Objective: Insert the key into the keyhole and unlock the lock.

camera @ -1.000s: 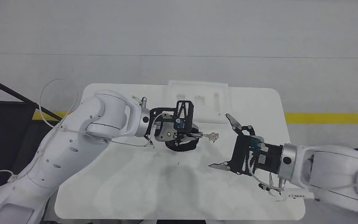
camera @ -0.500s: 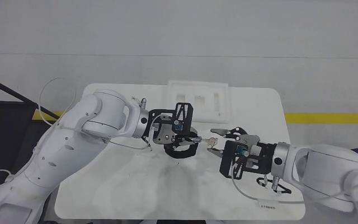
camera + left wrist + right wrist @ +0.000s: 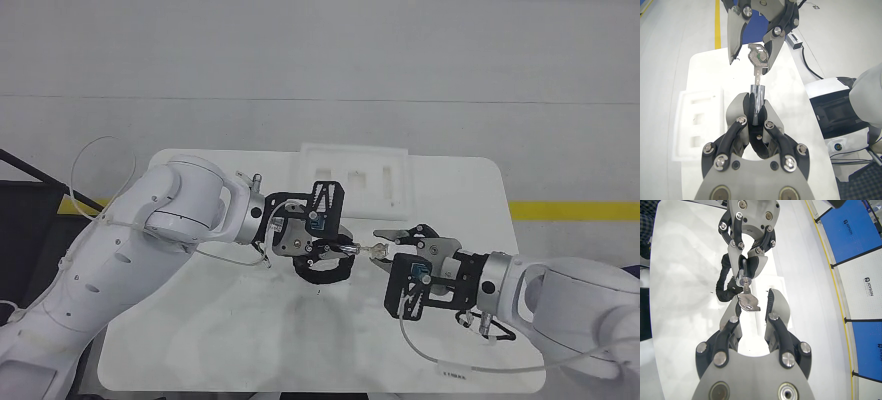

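The white table (image 3: 250, 330) carries a white foam tray (image 3: 355, 180) at its far edge. The work goes on above the table's middle, where the two arms meet tip to tip.

The left gripper (image 3: 755, 103) is clamped on the lock (image 3: 757, 94), a chrome cylinder held out toward the other arm. A black cable (image 3: 723, 285) loops away from the lock beside that gripper. The right gripper (image 3: 755, 297) faces the lock with its jaws parted around the head of the key (image 3: 758, 56). One pad lies against the head and the other stands clear of it, so nothing is pinched.

The key's blade sits in the keyhole (image 3: 745, 281) at the cylinder's face (part of the blade shows between head and cylinder, so I cannot tell whether it is fully home). By my reading the insertion is done or close to it, and the key is carried by the lock alone.

What is left is the unlocking. The right gripper should close on the head, push the key home if there is slack, and turn it while the left gripper braces the cylinder against rotating. Nothing shows that the lock has opened.
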Controlling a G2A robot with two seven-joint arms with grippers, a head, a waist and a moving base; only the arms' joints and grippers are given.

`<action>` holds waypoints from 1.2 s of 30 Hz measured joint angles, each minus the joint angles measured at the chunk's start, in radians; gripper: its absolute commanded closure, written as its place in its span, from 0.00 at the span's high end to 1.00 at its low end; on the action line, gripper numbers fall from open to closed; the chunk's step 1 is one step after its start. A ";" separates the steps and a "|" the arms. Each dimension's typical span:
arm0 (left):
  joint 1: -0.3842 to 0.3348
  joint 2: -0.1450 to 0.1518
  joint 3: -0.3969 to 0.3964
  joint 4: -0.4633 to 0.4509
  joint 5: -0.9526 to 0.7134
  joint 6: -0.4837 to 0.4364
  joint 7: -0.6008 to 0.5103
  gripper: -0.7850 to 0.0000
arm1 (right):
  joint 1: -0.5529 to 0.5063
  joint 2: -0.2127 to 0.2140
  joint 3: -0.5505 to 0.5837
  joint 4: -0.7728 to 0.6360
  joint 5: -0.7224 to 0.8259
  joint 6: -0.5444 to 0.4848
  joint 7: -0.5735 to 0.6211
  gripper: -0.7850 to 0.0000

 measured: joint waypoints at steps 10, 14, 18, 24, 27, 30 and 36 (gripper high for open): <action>-0.005 0.001 0.006 0.012 -0.011 -0.002 -0.004 0.00 | 0.024 0.001 -0.024 0.000 -0.023 -0.024 -0.012 0.16; -0.007 0.001 0.009 0.012 -0.013 -0.001 -0.007 0.00 | 0.027 0.002 -0.026 0.000 -0.019 -0.027 -0.012 0.03; -0.009 0.001 0.013 0.013 -0.015 0.000 -0.008 0.00 | 0.026 0.004 -0.027 0.000 -0.004 -0.029 -0.013 0.00; -0.013 0.000 0.020 0.012 -0.012 0.006 -0.011 0.00 | 0.004 0.006 -0.020 0.000 0.098 0.021 0.005 0.00; -0.015 0.000 0.021 0.012 -0.008 0.008 -0.010 0.00 | -0.002 0.009 -0.014 0.000 0.174 0.041 0.031 0.00; -0.015 0.000 0.021 0.012 -0.002 0.010 -0.009 0.00 | -0.009 0.011 -0.009 0.000 0.252 0.074 0.062 0.00; -0.016 0.000 0.022 0.009 0.011 0.014 -0.009 0.00 | -0.036 0.014 0.006 0.000 0.410 0.193 0.105 0.00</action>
